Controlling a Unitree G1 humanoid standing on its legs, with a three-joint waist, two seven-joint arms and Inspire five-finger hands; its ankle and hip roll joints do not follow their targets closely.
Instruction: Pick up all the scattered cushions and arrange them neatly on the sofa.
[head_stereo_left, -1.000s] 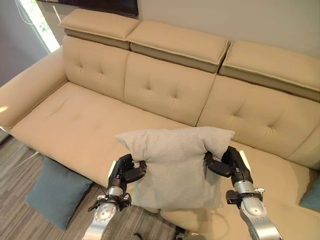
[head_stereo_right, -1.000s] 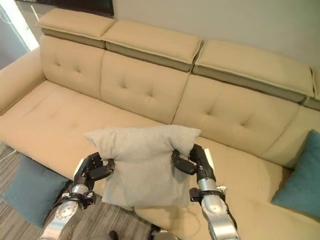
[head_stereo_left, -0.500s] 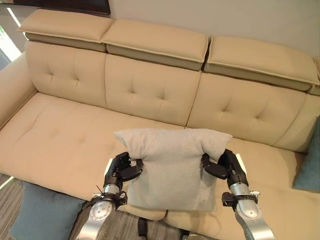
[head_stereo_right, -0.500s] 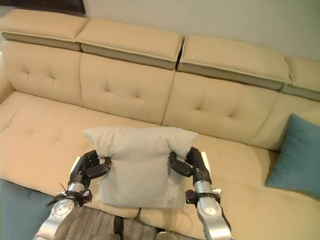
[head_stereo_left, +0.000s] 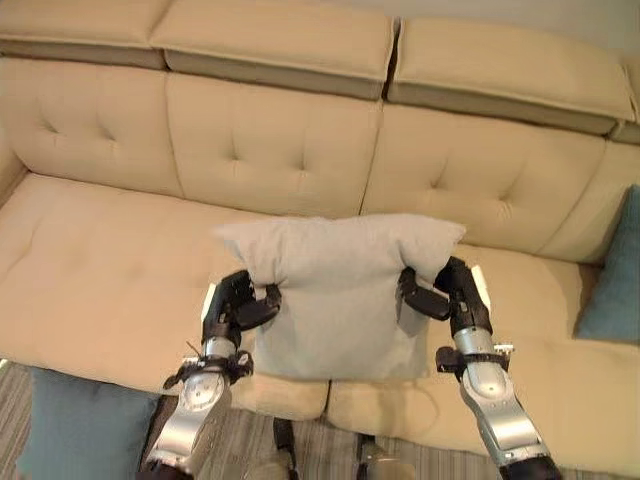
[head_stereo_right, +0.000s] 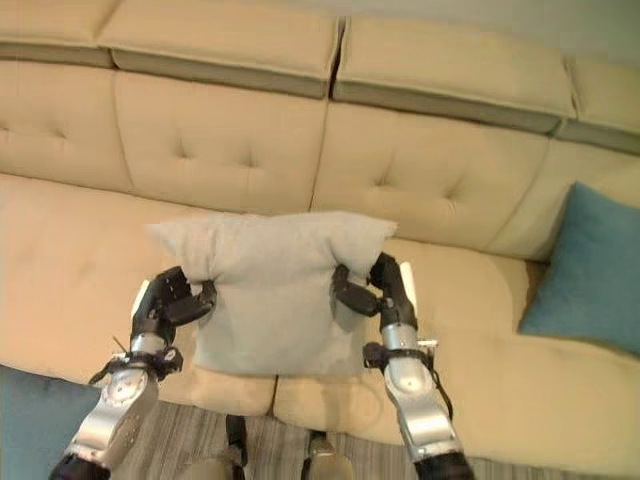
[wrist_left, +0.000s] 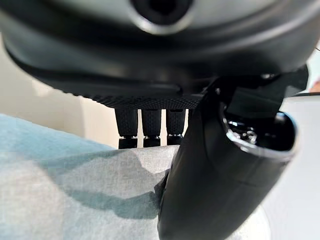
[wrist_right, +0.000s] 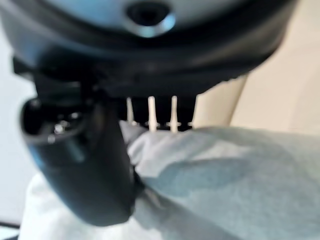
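A light grey cushion (head_stereo_left: 335, 295) hangs upright between my two hands, over the front part of the beige sofa seat (head_stereo_left: 110, 270). My left hand (head_stereo_left: 232, 308) is shut on the cushion's left side and my right hand (head_stereo_left: 452, 297) on its right side, thumbs pinching the cloth. The left wrist view shows the thumb (wrist_left: 215, 165) pressed into grey cloth (wrist_left: 75, 195), and the right wrist view shows the same with its thumb (wrist_right: 90, 165) on the cushion (wrist_right: 225, 170). A teal cushion (head_stereo_right: 590, 270) leans at the sofa's right end. Another teal cushion (head_stereo_left: 70, 430) lies on the floor at lower left.
The sofa backrest (head_stereo_left: 270, 140) with tufted panels runs across the far side. The seat to the left and right of the grey cushion is bare. Striped grey flooring (head_stereo_left: 300, 450) shows below the sofa's front edge.
The view has swung right and closer to the sofa. The grey cushion, held by both hands, now sits slightly lower and farther over the seat. The grip is unchanged.
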